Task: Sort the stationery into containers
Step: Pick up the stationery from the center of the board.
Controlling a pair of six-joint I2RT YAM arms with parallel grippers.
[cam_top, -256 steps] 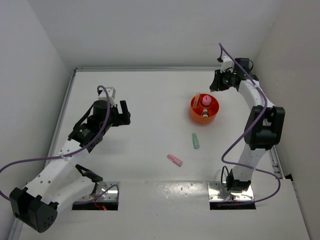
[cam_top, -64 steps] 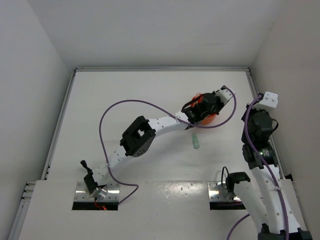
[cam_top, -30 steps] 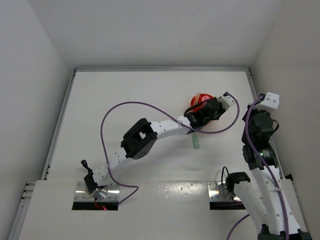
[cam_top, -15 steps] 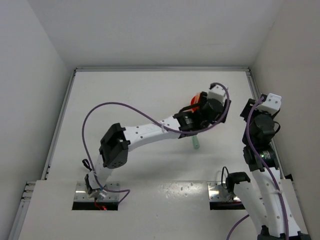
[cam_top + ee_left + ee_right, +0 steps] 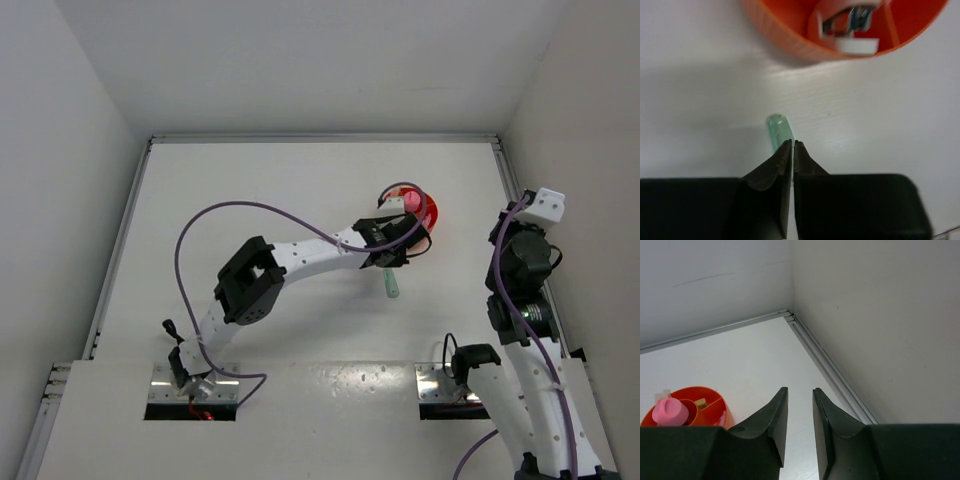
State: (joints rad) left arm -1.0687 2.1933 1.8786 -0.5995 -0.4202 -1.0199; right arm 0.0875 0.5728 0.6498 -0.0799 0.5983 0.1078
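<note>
Status | left tool (image 5: 792,146) closed, tips at mint pen (image 5: 779,129) | right tool (image 5: 799,395) slightly parted, empty

Bowl (image 5: 426,213): bright orange, inner dividers same orange.
Chunky tube (image 5: 670,411) in bowl: bubble-gum pink.
Small block (image 5: 701,402) right of tube: tan.
Pen (image 5: 779,131) on table near bowl: translucent mint green.
Table (image 5: 250,200): plain white, with faint grain streaks in left wrist view.
Walls (image 5: 300,60): matte off-white, no pattern.
Left arm (image 5: 310,258) and right arm (image 5: 520,300): white shells, black joints.
Cable (image 5: 240,205) looping over left arm: purple.
Left gripper (image 5: 792,143) and right gripper (image 5: 799,392): black fingers.
Base plates (image 5: 450,383) at near edge: silver metal.
</note>
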